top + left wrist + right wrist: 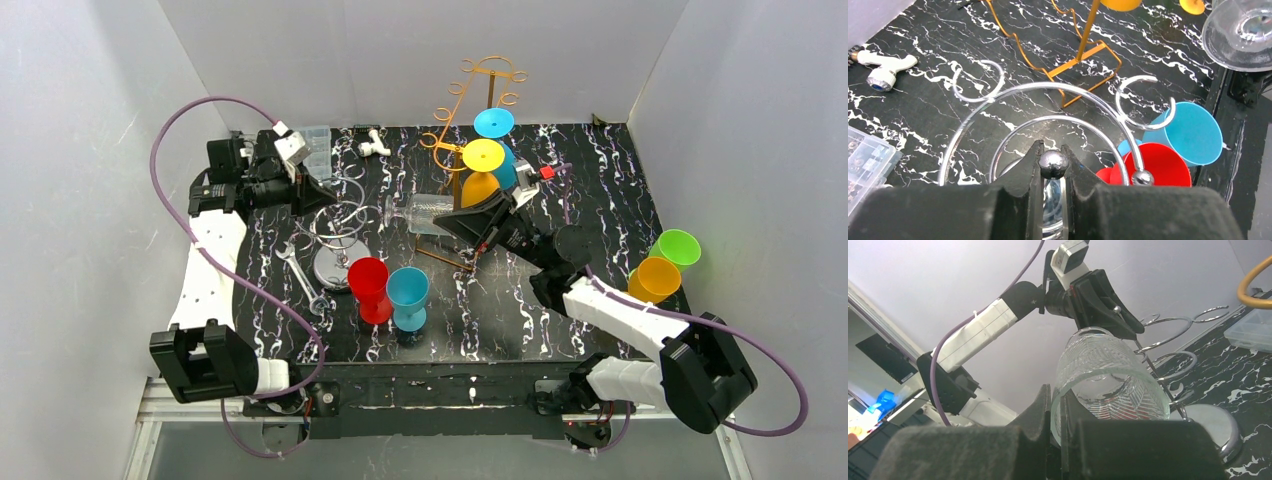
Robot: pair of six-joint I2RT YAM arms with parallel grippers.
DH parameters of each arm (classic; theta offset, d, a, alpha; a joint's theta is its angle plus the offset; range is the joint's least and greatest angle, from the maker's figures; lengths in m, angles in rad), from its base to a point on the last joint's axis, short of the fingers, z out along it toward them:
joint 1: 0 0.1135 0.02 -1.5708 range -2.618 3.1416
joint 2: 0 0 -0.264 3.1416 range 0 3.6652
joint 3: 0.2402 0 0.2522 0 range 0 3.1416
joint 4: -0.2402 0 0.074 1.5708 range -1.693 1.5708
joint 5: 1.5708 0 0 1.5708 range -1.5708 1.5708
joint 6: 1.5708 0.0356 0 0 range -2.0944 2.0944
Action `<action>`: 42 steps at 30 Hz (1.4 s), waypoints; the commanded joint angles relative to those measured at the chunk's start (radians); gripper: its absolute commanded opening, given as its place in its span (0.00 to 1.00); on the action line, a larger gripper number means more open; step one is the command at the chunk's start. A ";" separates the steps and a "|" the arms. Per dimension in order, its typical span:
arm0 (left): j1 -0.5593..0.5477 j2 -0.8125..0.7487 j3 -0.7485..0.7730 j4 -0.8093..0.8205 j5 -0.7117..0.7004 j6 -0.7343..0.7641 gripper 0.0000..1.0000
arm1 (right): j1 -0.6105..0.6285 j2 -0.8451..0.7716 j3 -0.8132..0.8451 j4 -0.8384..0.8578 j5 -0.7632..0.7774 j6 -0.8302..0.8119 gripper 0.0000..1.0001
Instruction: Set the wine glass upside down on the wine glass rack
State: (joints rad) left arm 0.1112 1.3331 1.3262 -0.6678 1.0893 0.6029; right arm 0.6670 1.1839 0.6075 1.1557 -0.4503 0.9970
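Note:
The clear patterned wine glass lies sideways in the air, its foot pointing left toward the silver wire wine glass rack. My right gripper is shut on the glass's rim, one finger inside the bowl and one outside. My left gripper is shut on the chrome ball at the top of the rack's post. The rack's curved rings spread out below and in front of the left fingers. In the right wrist view the left gripper sits just behind the glass.
An orange wire rack at the back centre holds yellow and blue plastic glasses. Red and blue plastic glasses stand in front of the silver rack. A wrench, a clear box and green and orange cups are nearby.

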 commanded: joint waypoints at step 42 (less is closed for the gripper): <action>0.008 -0.054 0.711 0.521 -0.211 -0.729 0.00 | 0.256 0.281 0.641 0.527 0.308 -0.050 0.01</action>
State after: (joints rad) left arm 0.1162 1.2758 1.8999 -0.1780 1.0340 -0.2161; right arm 0.8913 1.4899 1.1561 1.4643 -0.1642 1.0599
